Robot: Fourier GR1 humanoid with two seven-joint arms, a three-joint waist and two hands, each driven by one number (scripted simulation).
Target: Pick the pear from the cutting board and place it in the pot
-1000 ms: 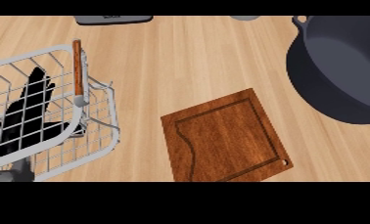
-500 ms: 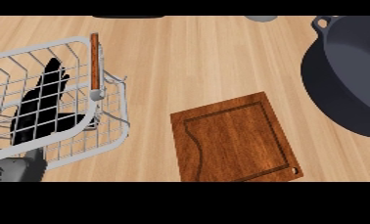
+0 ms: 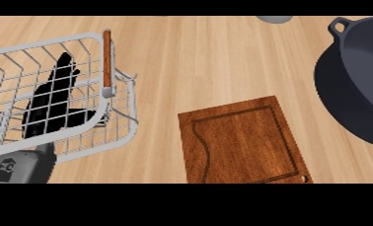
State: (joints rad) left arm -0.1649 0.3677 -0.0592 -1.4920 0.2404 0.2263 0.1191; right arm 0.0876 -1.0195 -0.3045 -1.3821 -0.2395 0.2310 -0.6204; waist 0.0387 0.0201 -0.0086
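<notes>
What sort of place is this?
Probably a kitchen counter: a dark round metal pot with a loop handle, a brown wooden cutting board and a grey wire basket sit on a light wooden top.

We're in a kitchen here, looking down on a pale wood-plank counter (image 3: 204, 57). A brown cutting board (image 3: 244, 143) lies at lower centre and a big dark pot (image 3: 350, 87) with a loop handle fills the right edge. At left stands a white wire basket (image 3: 51, 43) with a wooden handle (image 3: 108, 57).
</notes>
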